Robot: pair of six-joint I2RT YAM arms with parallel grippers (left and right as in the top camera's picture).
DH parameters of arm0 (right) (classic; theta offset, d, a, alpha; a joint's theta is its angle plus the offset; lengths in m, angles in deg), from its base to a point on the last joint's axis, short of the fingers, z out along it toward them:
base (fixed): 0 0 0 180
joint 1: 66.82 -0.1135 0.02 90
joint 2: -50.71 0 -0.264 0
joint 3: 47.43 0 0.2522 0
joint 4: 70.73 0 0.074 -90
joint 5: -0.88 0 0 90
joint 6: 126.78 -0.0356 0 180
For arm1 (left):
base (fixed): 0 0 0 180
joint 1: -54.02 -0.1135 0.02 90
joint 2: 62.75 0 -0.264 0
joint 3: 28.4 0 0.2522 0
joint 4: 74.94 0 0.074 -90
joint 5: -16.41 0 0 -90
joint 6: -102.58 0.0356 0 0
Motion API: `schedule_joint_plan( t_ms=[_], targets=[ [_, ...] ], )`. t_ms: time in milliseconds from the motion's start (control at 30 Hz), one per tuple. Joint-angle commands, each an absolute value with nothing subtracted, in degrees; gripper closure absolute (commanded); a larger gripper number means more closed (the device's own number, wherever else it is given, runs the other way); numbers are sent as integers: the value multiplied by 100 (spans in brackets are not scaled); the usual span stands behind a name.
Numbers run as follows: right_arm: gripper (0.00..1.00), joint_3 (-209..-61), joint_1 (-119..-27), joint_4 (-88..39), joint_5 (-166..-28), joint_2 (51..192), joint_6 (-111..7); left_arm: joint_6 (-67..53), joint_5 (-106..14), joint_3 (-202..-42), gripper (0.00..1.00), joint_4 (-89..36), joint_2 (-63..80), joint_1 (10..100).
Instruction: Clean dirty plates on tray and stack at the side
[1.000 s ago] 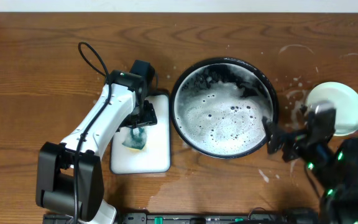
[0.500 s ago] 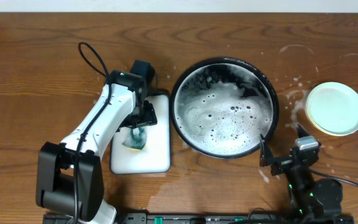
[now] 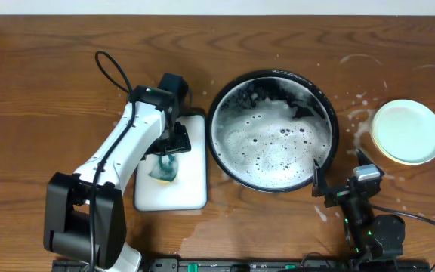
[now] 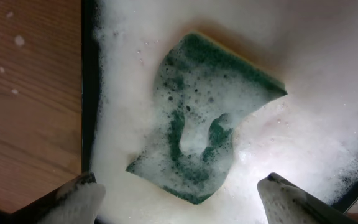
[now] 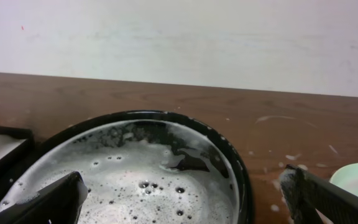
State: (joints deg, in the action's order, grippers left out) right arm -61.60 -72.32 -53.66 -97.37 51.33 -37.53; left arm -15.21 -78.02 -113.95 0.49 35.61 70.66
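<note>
Right gripper (image 3: 340,174) hung spread open and empty, I noted, just off the near-right rim of the tray (image 3: 211,132), its wrist camera looking far across the suds (image 5: 135,180). Over on the left, the left gripper (image 4: 182,202) sat open too, fingertips (image 4: 79,199) straddling the green sponge (image 4: 210,118), which lay in foam on the white sponge tray (image 3: 191,189), gripped by nobody.

Now the plates (image 3: 406,130): I had them stacked on the table (image 3: 51,75) at the right, well clear of the tray, pale one on top with a yellow edge peeking out at the near side. How many sat in that pile, I couldn't tell. No plate showed through the foam either.

What mattered to me was this: the stack lay to the right and farther out from the right gripper, the tray to its far left. That arm was plainly the nearer to both. My read was that the washing looked about finished.
</note>
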Motion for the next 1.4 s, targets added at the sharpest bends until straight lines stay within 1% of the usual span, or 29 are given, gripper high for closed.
schedule_joint_plan(
  t_ms=[0,433,600,700,900,1200,1367],
  targets=[
    [1,-6151,-7282,-5342,-9706,5103,-3692,-1488,-7809,-11393,14,84,3557,7042],
    [1,-6151,-7282,-5340,-9706,5103,-3692,-1488,-7809,-11393,14,84,3555,7042],
    [1,-6151,-7282,-5342,-9706,5103,-3692,-1314,-8047,-11363,14,182,3019,7212],
    [1,-6151,-7282,-5342,-9706,5103,-3692,-1292,-8228,-11277,14,-159,2313,7348],
    [1,-6151,-7282,-5342,-9706,5103,-3692,-1086,-8348,-10469,14,-1787,495,7225],
    [1,-6151,-7282,-5342,-9706,5103,-3692,-1012,-8237,-8101,14,-3931,-2379,6382],
    [1,-6151,-7282,-5342,-9706,5103,-3692,-1012,-8042,-6915,14,-4646,-4170,5918]
  ],
)
